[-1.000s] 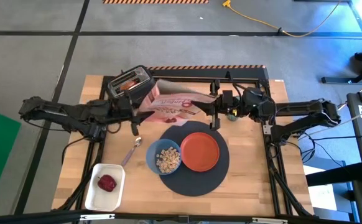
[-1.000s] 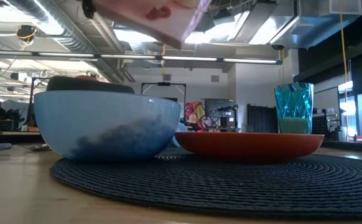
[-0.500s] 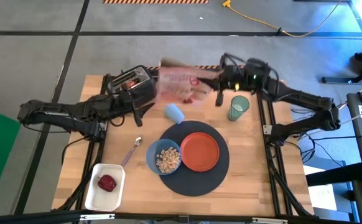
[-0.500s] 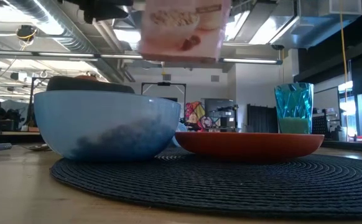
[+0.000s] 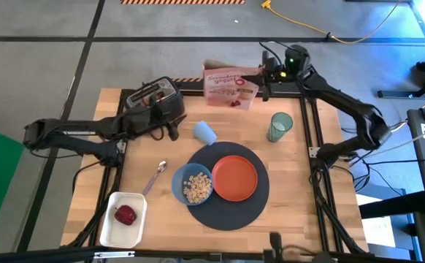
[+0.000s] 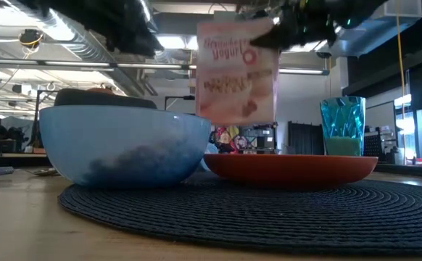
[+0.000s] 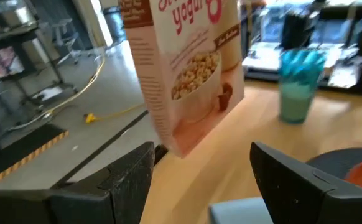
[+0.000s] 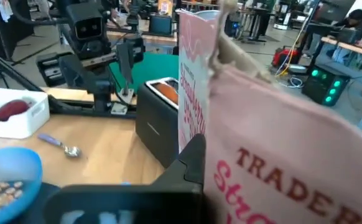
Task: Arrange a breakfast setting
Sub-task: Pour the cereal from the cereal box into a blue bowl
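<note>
My right gripper [image 5: 262, 73] stayed clamped on the top flap of the cereal box [image 5: 231, 85], holding it upright at the table's [image 5: 300, 190] far edge — just beside it on the near side stood the translucent green cup [image 5: 279, 126]. Nearer me from that grip lay the round dark-grey mat [image 5: 234, 208], with the orange plate [image 5: 234, 177] on it and the blue bowl [image 5: 193, 185] touching the plate, cereal [image 5: 196, 186] already poured. I judged the setting well advanced: bowl filled, plate and cup placed. Still outstanding, as I read it, were the toast [image 5: 148, 98] sitting in the black toaster [image 5: 154, 104], the red apple [image 5: 125, 215] in its white tray [image 5: 110, 232], and the metal spoon [image 5: 157, 175] lying off the mat.

My left gripper [image 5: 164, 129] hung beside the toaster with fingers apart and nothing between them, the small blue cup [image 5: 205, 132] just beyond it.

A second earlier both grippers had met over the middle of the table, the box tipped between them — since then the left had let go and pulled back, and the right had swung the box to the far edge.
</note>
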Tool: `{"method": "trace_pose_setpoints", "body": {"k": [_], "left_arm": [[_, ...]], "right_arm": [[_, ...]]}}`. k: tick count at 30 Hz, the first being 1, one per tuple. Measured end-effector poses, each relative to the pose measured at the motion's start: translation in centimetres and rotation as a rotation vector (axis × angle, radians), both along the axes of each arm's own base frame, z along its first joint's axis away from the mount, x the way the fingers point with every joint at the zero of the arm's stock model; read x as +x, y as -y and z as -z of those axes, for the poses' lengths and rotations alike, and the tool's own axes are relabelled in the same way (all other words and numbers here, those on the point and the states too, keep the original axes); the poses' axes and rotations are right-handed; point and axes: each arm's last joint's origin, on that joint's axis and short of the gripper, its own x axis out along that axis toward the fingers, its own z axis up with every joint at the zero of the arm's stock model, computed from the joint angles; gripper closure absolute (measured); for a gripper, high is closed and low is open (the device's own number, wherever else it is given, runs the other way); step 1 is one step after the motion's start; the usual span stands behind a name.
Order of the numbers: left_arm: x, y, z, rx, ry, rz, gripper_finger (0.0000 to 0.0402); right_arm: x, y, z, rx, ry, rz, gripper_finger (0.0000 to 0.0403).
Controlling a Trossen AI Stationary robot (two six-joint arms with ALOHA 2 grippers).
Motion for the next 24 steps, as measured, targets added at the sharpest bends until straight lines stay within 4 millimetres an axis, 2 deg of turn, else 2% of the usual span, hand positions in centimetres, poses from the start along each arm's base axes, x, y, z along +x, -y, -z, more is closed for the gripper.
{"method": "trace_pose_setpoints", "body": {"k": [5,11,20,24], "left_arm": [[1.0,-2.1,1.5,0.004,-0.079,-0.076,0.0140],[1.5,-4.3,2.9,-0.013,-0.128,-0.161,0.0140],[1.1,-5.9,3.4,-0.027,-0.144,-0.217,0.0140],[1.1,-5.8,3.4,-0.032,-0.140,-0.218,0.0140]], "right_arm": [[0.5,3.4,4.7,0.048,-0.041,-0.023,0.0403],[0.9,6.0,8.4,0.108,-0.061,-0.060,0.0403],[1.5,7.1,11.1,0.077,-0.076,-0.131,0.0403],[1.5,7.1,11.3,0.089,-0.073,-0.160,0.0403]]}}
